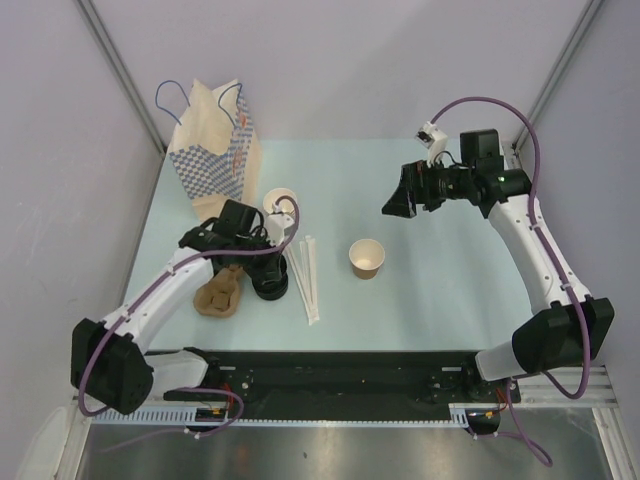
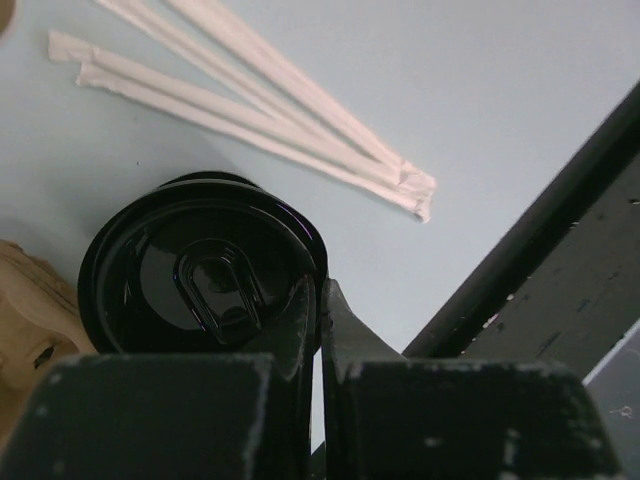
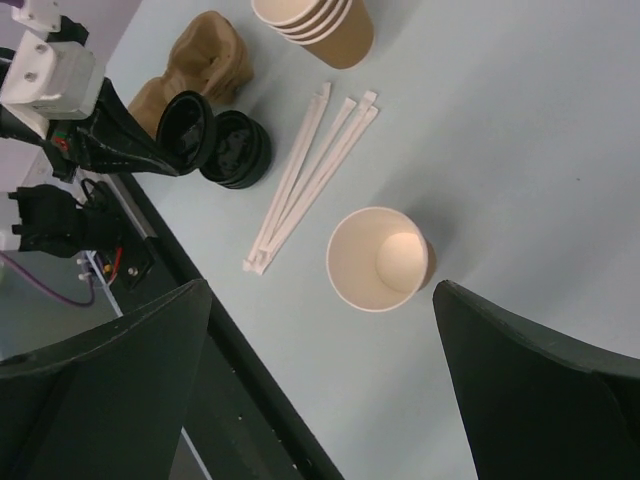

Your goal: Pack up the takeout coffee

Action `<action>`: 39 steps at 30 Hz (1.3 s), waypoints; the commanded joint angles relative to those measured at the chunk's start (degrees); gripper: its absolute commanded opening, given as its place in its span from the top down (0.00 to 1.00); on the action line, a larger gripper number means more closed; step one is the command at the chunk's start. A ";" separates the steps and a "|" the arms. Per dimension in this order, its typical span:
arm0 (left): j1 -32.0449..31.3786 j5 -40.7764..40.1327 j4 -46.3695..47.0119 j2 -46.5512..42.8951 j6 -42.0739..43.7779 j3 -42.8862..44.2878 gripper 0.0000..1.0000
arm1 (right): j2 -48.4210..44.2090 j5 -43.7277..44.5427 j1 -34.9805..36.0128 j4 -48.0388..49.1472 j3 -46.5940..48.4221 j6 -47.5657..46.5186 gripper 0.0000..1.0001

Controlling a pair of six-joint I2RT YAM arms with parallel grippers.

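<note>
The takeout coffee, a cup with its lid on, is not in view. A single lidless paper cup [image 1: 366, 258] [image 3: 380, 260] stands upright mid-table. My left gripper [image 1: 258, 258] [image 2: 320, 292] is shut on the rim of a black lid [image 2: 200, 275] [image 3: 185, 130], one finger over the lid and one outside it. That lid sits beside or just above a small stack of black lids [image 1: 271, 282] [image 3: 238, 150]. My right gripper [image 1: 396, 204] [image 3: 320, 285] hangs open above the table, beyond the lidless cup, with nothing between its fingers.
A checked paper bag [image 1: 215, 145] stands at the back left. A stack of lidless cups [image 1: 278, 203] [image 3: 315, 25] lies near it. Wrapped straws [image 1: 308, 275] [image 2: 260, 100] [image 3: 310, 170] lie between the lids and the cup. A brown pulp carrier [image 1: 218, 293] [image 3: 200, 60] rests left of the lids.
</note>
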 commanded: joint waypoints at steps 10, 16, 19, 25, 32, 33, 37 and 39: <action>-3.67 28.53 -3.57 1.43 -2.35 26.15 1.00 | -12.28 -7.94 1.52 17.00 -5.04 -18.48 0.00; -7.71 36.91 -12.96 6.18 4.39 33.89 1.00 | -20.63 -5.67 12.05 10.87 -8.83 -53.10 0.00; -9.65 38.40 -17.29 7.94 7.13 36.00 1.00 | -22.84 -2.68 18.12 12.68 -11.64 -61.74 0.00; -10.79 39.46 -18.61 9.09 8.80 36.97 1.00 | -22.32 -1.09 24.89 6.91 -12.96 -77.45 0.03; -11.58 39.72 -18.70 9.00 8.72 36.80 1.00 | -20.30 0.31 30.16 4.34 -14.02 -85.30 0.09; -11.59 39.81 -18.44 9.00 8.63 36.71 1.00 | -19.95 0.83 30.87 4.78 -14.19 -85.39 0.10; -11.59 40.33 -17.47 8.82 7.23 35.57 1.00 | -18.37 3.12 33.86 6.72 -14.63 -83.90 0.21; -11.59 40.60 -17.03 8.91 6.53 35.22 1.00 | -17.40 4.00 35.26 5.85 -14.72 -85.39 0.27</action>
